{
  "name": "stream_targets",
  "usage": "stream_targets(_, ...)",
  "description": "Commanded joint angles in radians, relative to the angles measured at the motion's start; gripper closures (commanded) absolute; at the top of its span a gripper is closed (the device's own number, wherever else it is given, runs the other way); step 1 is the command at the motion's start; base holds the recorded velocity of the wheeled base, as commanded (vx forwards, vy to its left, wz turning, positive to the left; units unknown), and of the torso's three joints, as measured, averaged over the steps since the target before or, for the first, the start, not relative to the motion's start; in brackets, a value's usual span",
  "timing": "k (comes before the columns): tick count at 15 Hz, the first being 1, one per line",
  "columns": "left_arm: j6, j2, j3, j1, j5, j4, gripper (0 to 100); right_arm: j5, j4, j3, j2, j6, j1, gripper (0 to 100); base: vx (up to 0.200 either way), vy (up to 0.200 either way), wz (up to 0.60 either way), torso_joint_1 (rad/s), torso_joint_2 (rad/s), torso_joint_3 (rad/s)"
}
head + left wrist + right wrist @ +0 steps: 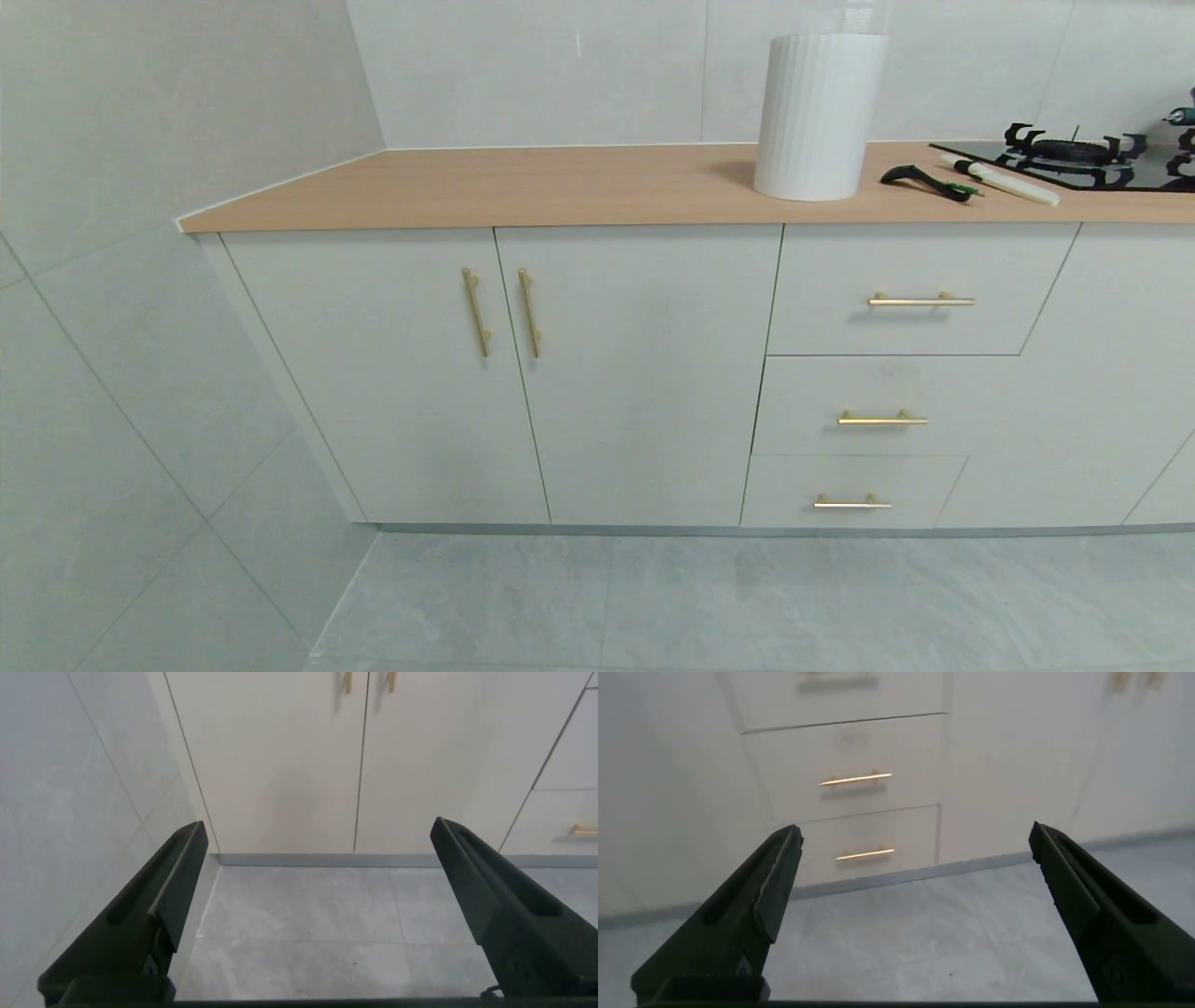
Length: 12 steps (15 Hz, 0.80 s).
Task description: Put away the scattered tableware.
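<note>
Both black grippers are held low over the grey tiled floor point(308, 943). The left gripper point(316, 826) and the right gripper point(913, 831) are spread wide, and nothing is held. Ahead, white cupboard doors point(644, 373) and drawers with gold handles point(920, 327) are shut. On the light wooden counter point(523, 187), a tall white ribbed pot point(819, 117) is stood near the front edge. A black and green peeler point(929, 182) and a long white knife point(1004, 180) are laid between it and the black stove point(1074, 154).
</note>
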Motion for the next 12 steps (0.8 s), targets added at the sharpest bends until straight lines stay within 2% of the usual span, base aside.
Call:
stream_targets(1, -0.002, 0.001, 0.0, 0.0, 0.0, 0.0, 0, 0.021, -0.002, 0.0, 0.003, -0.023, 0.0, 0, 0.0, 0.0, 0.0, 0.0, 0.0, 0.0)
stream_targets(2, -0.009, 0.001, 0.0, 0.0, 0.0, -0.002, 0, 0.26, -0.002, 0.0, 0.003, -0.057, 0.0, 0, 0.0, 0.0, 0.0, 0.0, 0.0, 0.0)
stream_targets(3, -0.013, 0.001, 0.0, 0.0, 0.0, -0.002, 0, 0.287, -0.002, -0.001, 0.003, -0.008, 0.0, 0, 0.0, 0.0, 0.0, 0.0, 0.0, 0.0)
stream_targets(5, -0.012, 0.001, 0.0, 0.0, 0.0, -0.002, 0, 0.248, -0.005, 0.0, 0.008, 0.033, -0.004, 0, 0.0, 0.0, 0.0, 0.0, 0.0, 0.0)
stream_targets(8, -0.013, 0.001, 0.0, 0.0, 0.002, -0.002, 0, 0.049, -0.005, 0.0, 0.006, 0.035, -0.004, 0, 0.0, 0.0, 0.0, 0.0, 0.0, 0.0)
stream_targets(9, -0.013, 0.001, 0.0, 0.0, 0.002, -0.002, 0, -0.075, -0.001, 0.0, 0.006, 0.04, -0.004, 0, 0.0, 0.0, 0.0, 0.0, 0.0, 0.0)
stream_targets(10, -0.013, 0.001, 0.0, 0.0, 0.002, -0.002, 0, -0.045, -0.001, 0.0, 0.006, 0.038, -0.003, 0, 0.0, 0.0, 0.0, 0.0, 0.0, 0.0)
stream_targets(11, -0.013, 0.001, 0.0, 0.0, 0.002, -0.002, 0, 0.052, 0.001, 0.0, 0.006, 0.05, -0.003, 0, 0.0, 0.0, 0.0, 0.0, 0.0, 0.0)
stream_targets(12, -0.013, 0.001, 0.0, 0.0, 0.002, -0.002, 0, 0.106, 0.01, 0.002, 0.005, 0.055, -0.003, 0, 0.0, 0.0, 0.0, 0.0, 0.0, 0.0)
